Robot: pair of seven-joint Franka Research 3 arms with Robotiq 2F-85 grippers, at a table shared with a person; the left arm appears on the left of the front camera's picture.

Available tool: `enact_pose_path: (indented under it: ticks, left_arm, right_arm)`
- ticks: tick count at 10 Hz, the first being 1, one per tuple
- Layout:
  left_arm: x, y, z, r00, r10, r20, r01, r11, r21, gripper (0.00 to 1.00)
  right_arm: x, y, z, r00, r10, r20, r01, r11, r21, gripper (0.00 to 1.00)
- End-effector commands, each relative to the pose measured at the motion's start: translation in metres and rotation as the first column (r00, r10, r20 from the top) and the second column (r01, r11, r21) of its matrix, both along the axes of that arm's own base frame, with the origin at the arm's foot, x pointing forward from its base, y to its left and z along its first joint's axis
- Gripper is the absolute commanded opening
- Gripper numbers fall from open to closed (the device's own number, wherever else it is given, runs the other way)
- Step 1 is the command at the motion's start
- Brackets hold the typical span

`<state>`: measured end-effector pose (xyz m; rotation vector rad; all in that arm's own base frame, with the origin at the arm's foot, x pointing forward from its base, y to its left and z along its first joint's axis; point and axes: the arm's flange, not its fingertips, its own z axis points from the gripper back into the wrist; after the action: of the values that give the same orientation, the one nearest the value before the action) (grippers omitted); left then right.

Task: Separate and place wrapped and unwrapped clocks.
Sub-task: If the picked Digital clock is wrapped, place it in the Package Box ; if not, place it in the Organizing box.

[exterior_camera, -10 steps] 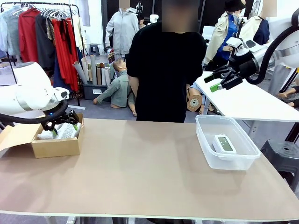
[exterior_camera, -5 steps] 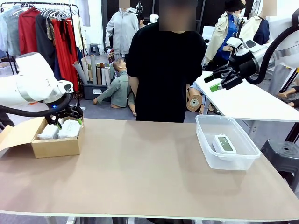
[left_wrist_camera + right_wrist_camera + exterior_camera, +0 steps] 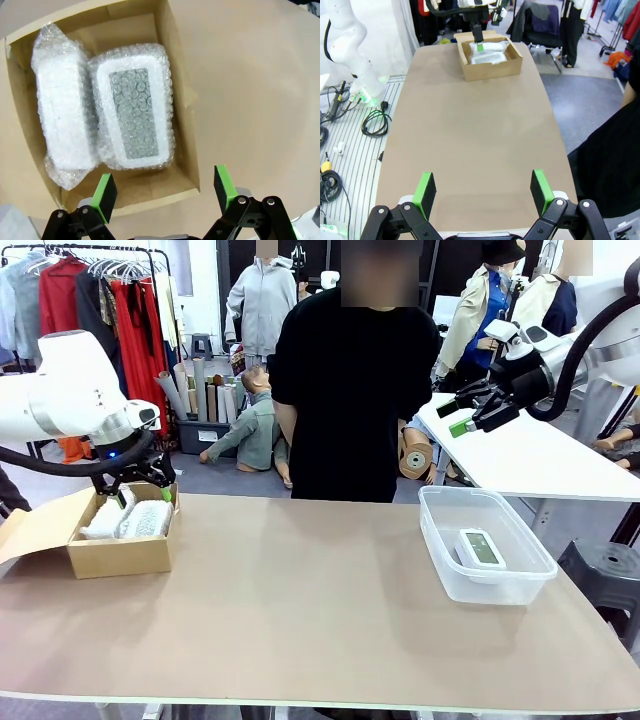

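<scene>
Front view: my left gripper hangs just above the cardboard box at the table's far left. Its fingers are spread and hold nothing. 2 wrapped clocks lie side by side in the box, whose flap lies open to the left. My right gripper is held high over the far right, well above the clear bin, with its green pads apart and empty. The bare clock lies flat in the bin, screen up. A person in black stands at the far edge, behind the middle of the table.

Left wrist view: my 2 pads stand wide apart over the near rim of the box, gripping nothing. Below them the 2 wrapped clocks touch. One lies flat with its grey screen showing through the wrap, and the other sits beside it showing only white.

Right wrist view: my pads are wide open over bare table. The box with its wrapped clocks sits at the far end, my left gripper just above it. The person's black sleeve shows at the right edge.
</scene>
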<state>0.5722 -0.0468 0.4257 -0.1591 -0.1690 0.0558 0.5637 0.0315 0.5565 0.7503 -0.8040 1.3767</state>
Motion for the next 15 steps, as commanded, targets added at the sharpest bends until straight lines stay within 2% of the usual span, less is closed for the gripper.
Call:
enact_pose_path:
  ticks: [1,2,3,13,14,15]
  left_arm:
    - [0.001,-0.002,0.010,1.000,0.006,-0.011,-0.006,1.000,0.017,1.00]
    - [0.000,-0.003,0.012,1.000,0.007,-0.007,-0.007,1.000,0.015,1.00]
    - [0.000,0.000,0.002,1.000,-0.005,-0.004,0.005,1.000,0.004,1.00]
    - [0.001,-0.002,0.002,1.000,-0.007,-0.007,0.007,1.000,0.004,1.00]
    - [-0.010,-0.006,0.009,0.995,-0.019,-0.093,0.016,0.999,-0.035,1.00]
    - [-0.021,-0.009,0.021,0.985,-0.073,-0.154,0.054,0.991,-0.122,1.00]
  right_arm:
    - [-0.001,0.000,0.002,1.000,0.003,0.008,-0.003,1.000,0.000,1.00]
    - [-0.001,0.000,0.002,1.000,0.003,0.008,-0.003,1.000,0.000,1.00]
    - [-0.001,0.000,0.002,1.000,0.003,0.008,-0.003,1.000,0.000,1.00]
    - [-0.001,0.000,0.002,1.000,0.003,0.008,-0.003,1.000,0.000,1.00]
    - [-0.001,0.000,0.002,1.000,0.003,0.008,-0.003,1.000,0.000,1.00]
    - [-0.001,0.000,0.002,1.000,0.003,0.008,-0.003,1.000,0.000,1.00]
